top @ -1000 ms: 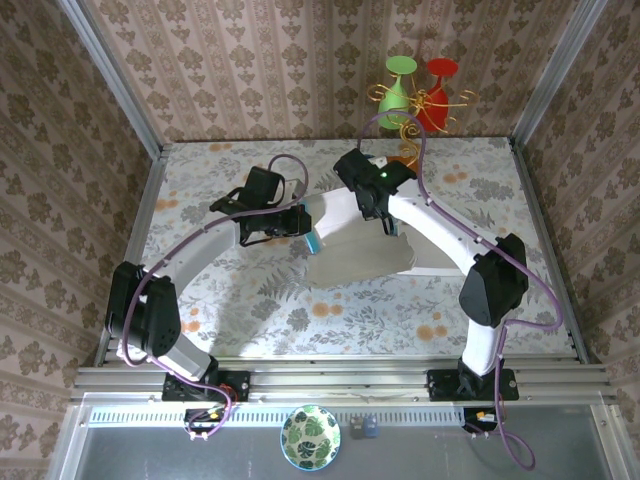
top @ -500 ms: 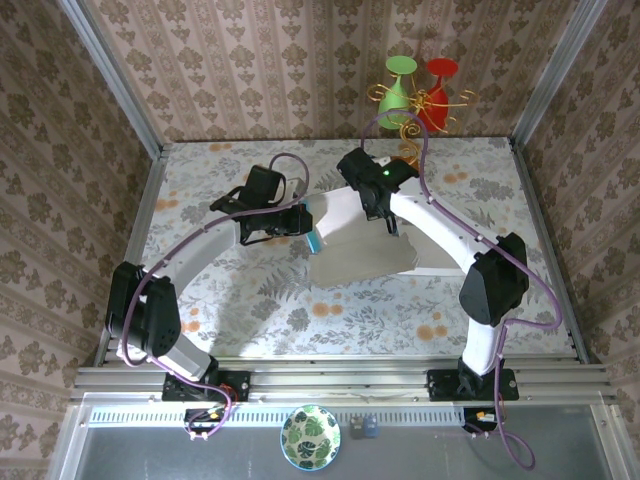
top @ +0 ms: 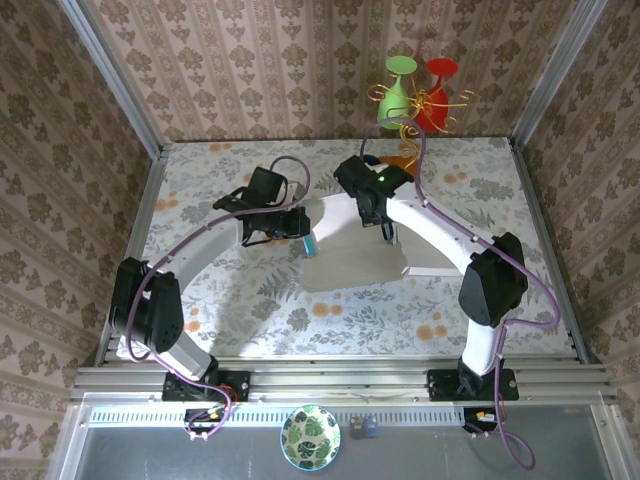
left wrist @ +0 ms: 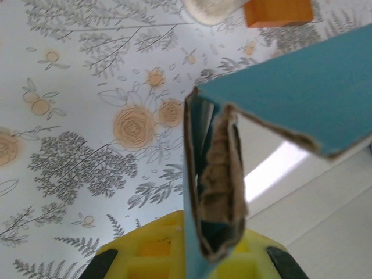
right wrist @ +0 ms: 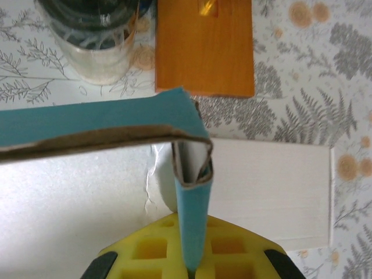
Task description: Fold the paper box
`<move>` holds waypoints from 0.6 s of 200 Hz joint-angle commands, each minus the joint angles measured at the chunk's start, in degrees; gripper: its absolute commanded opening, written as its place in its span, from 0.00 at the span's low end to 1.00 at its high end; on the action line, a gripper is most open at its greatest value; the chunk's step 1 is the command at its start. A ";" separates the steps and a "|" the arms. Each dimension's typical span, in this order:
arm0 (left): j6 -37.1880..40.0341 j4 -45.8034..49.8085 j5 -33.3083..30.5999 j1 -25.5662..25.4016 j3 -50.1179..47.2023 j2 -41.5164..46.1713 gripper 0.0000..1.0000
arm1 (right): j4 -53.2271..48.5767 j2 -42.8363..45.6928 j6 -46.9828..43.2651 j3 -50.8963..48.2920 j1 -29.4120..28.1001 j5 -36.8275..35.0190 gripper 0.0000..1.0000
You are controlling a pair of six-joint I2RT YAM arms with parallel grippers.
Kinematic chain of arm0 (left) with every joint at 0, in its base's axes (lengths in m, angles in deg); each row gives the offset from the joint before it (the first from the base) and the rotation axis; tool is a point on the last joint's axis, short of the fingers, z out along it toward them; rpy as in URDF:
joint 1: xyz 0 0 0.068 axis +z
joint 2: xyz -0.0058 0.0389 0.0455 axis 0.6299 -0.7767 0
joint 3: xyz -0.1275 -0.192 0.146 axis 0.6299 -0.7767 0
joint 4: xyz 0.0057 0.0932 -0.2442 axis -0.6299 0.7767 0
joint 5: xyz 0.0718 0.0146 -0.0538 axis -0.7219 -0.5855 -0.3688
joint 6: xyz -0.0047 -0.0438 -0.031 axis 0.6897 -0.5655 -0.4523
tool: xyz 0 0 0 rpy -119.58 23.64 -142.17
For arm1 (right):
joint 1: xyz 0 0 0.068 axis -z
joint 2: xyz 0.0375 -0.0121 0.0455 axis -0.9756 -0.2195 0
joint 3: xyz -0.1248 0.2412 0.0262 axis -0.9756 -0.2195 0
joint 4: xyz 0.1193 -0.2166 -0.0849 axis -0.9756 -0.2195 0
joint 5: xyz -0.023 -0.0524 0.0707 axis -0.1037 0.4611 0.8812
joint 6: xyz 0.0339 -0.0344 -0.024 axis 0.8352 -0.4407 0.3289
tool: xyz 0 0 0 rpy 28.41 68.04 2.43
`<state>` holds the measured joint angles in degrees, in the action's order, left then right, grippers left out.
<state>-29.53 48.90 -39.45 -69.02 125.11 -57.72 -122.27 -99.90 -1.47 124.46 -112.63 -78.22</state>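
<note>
Paper box [top: 352, 262] clamped by left tool [top: 312, 242], right tool [top: 388, 232]; arms arched inward.

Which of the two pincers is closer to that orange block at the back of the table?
The right pincer: it grips the paper box on the near side of the orange block. The left pincer holds the box's other edge, farther left.

Top camera: high behind my bases, looking down over the whole table [top: 200, 190]. Left wrist camera: close, facing down at it. Right wrist camera: same. Both wrists share the paper box [left wrist: 302, 99] and, seemingly, one orange block [right wrist: 203, 46] at frame top.
</note>
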 commanded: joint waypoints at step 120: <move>-1.24 -5.38 -10.07 -0.61 -11.77 -7.94 0.10 | 4.92 -1.71 13.31 -10.39 -4.50 -1.27 0.00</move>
<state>-29.82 40.44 -45.09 -69.67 115.39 -64.76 -116.94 -101.69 8.96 114.93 -117.48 -75.88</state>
